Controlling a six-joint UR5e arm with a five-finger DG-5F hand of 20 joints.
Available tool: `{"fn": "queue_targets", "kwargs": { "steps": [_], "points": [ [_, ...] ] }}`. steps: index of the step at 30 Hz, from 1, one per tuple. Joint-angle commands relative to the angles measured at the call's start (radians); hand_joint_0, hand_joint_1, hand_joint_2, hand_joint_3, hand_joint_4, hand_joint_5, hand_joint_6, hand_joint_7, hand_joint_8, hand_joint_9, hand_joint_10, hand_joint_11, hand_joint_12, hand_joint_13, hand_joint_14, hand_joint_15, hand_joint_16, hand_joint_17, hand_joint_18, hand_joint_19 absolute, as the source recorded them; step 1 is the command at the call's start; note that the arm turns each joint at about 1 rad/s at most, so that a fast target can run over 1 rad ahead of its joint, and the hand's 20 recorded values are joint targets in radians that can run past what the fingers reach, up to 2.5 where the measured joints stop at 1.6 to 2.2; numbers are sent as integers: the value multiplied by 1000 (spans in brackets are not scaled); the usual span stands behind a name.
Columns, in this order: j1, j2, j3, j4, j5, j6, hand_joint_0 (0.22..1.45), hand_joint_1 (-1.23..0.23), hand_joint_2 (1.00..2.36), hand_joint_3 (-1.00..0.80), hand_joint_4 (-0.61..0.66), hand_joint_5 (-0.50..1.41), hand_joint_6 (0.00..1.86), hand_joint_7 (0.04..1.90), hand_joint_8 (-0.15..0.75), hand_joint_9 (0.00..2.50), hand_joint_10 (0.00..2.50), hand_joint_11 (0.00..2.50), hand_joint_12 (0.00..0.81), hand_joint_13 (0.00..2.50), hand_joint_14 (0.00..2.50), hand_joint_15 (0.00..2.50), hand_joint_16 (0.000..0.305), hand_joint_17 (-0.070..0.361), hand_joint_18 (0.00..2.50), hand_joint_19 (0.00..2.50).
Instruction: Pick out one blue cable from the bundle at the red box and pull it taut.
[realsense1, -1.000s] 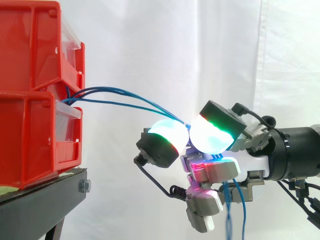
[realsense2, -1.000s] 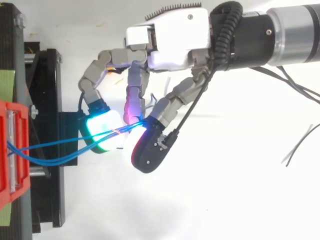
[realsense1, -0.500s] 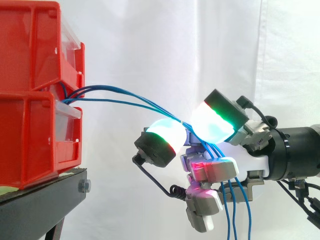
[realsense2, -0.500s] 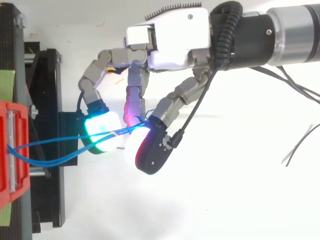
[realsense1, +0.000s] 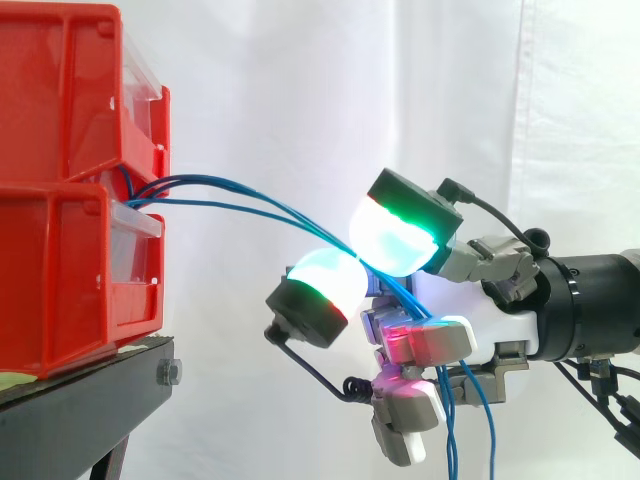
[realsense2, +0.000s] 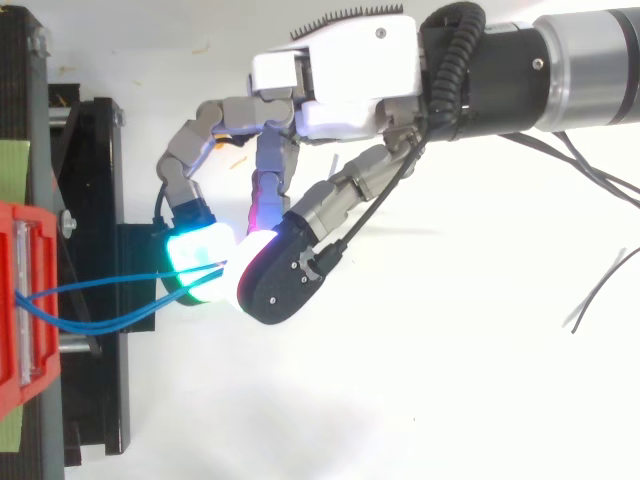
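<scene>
Three blue cables (realsense1: 250, 195) come out from between the two stacked red bins (realsense1: 70, 180) and slope down to the right into my hand (realsense1: 480, 330). Two glowing fingertips (realsense1: 395, 235) are curled together around the cables, one pad above them and one below, and pinch them where they cross. Past the pinch the cables drop steeply in front of the palm and hang down (realsense1: 470, 420). In the top view the hand (realsense2: 340, 85) reaches left toward the bin (realsense2: 25, 300), its two pads pressed together over the blue cables (realsense2: 100, 290), which sag a little.
The bins rest on a black stand (realsense1: 80, 400) at the left, also seen from above as the stand (realsense2: 90, 200). A white curtain hangs behind. Loose grey wires (realsense2: 600, 290) lie at the right on the white surface.
The upper green pad swung left and up over the lower pad, closing across the cables. In the top view the dark-backed fingertip moved left against the cyan pad. The arm itself stayed put.
</scene>
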Motion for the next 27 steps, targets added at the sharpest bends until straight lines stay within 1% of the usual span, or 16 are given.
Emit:
{"fn": "queue_targets", "kwargs": {
  "steps": [1,4,7,8,9,10,12,13,17,18,19,20,21,22,24,27],
  "points": [
    [-1,0,0,0,0,0,633,-899,1021,-246,-34,-46,915,958,210,1429,34,871,327,1188,28,761,45,101,914,656],
    [1,0,0,2,0,0,680,-944,1020,-258,18,-53,931,923,224,1376,34,889,329,1169,29,758,45,102,917,648],
    [1,0,0,0,0,0,723,-946,1014,-342,19,-59,935,916,221,1361,33,903,333,1157,28,760,45,102,921,640],
    [1,0,-2,0,0,0,733,-950,1013,-361,4,-60,936,915,224,1353,34,914,334,1157,28,762,45,102,920,639],
    [1,0,0,0,-2,0,772,-974,1011,-385,-67,-63,934,1012,227,1356,34,894,330,1157,28,765,45,101,912,648],
    [1,0,0,0,0,0,786,-965,1007,-427,-92,-62,937,1029,229,1362,34,892,330,1158,30,755,45,102,914,643],
    [1,0,0,3,0,0,783,-963,1000,-500,-98,-62,937,1056,230,1362,34,911,328,1162,29,752,45,102,923,632],
    [1,0,0,3,0,0,778,-951,1000,-500,-118,-65,945,1026,232,1364,34,899,328,1163,29,751,45,102,930,629],
    [1,0,-2,3,0,0,724,-940,1000,-500,-149,-65,952,997,234,1367,34,900,331,1162,28,761,45,102,930,627],
    [1,0,-2,3,-2,0,679,-931,1000,-500,-147,-66,954,981,225,1367,34,903,328,1154,30,756,45,101,927,634],
    [1,0,-2,0,0,0,621,-924,1000,-500,-122,-66,952,976,224,1368,34,900,328,1148,31,757,45,102,913,636],
    [1,0,-2,0,0,0,609,-914,1000,-500,-114,-66,950,986,229,1367,36,902,326,1145,30,756,45,102,912,643],
    [1,0,-2,2,0,0,562,-907,1000,-500,-96,-64,949,939,229,1371,35,898,336,1144,30,752,47,106,919,636],
    [1,0,-2,2,-2,0,511,-894,1000,-500,-53,-60,941,840,233,1370,33,898,348,1148,29,747,50,113,924,624],
    [1,0,-2,3,0,0,460,-855,1000,-500,-23,-58,920,857,244,1375,33,859,362,1156,27,742,54,122,946,611],
    [1,0,-2,3,-2,0,424,-794,1000,-500,-5,-58,904,843,259,1370,30,848,377,1158,26,731,58,131,965,597]
  ]
}}
